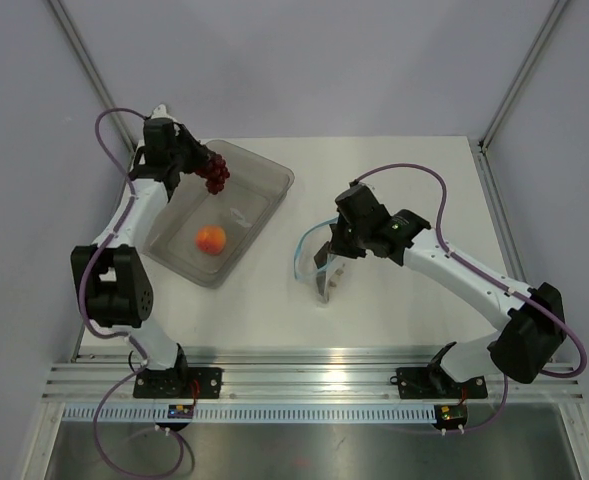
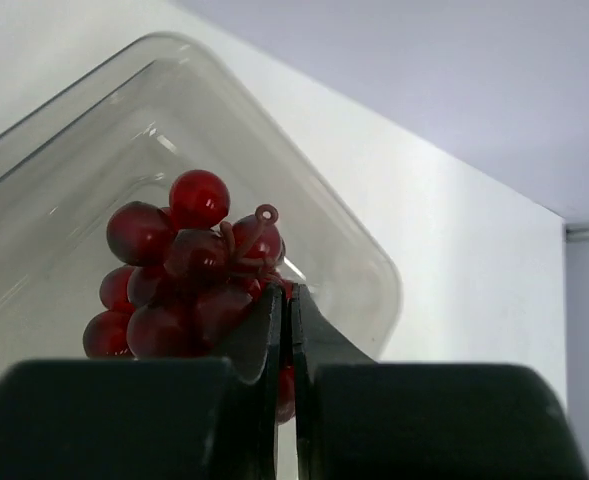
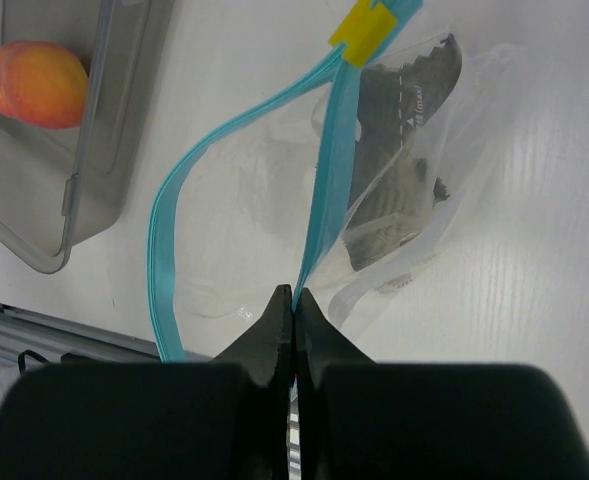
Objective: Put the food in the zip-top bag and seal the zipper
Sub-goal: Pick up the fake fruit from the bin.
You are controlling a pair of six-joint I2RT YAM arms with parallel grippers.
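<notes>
My left gripper [image 1: 202, 160] is shut on the bunch of dark red grapes [image 1: 215, 173] and holds it above the far end of the grey tray [image 1: 264, 170]; in the left wrist view the grapes [image 2: 179, 275] hang at my closed fingertips [image 2: 286, 300]. The orange-red peach [image 1: 210, 239] lies in the tray, and shows in the right wrist view [image 3: 36, 82]. My right gripper [image 1: 326, 252] is shut on the blue-teal zipper strip [image 3: 324, 190] of the clear zip-top bag [image 1: 324, 275], holding one lip up so the mouth gapes. The other lip [image 3: 189, 185] curves away left.
A yellow slider tab [image 3: 364, 28] sits on the zipper's far end. The tray [image 3: 74, 190] lies left of the bag on the white table [image 1: 394, 320]. Metal frame posts [image 1: 84, 60] stand at the back corners.
</notes>
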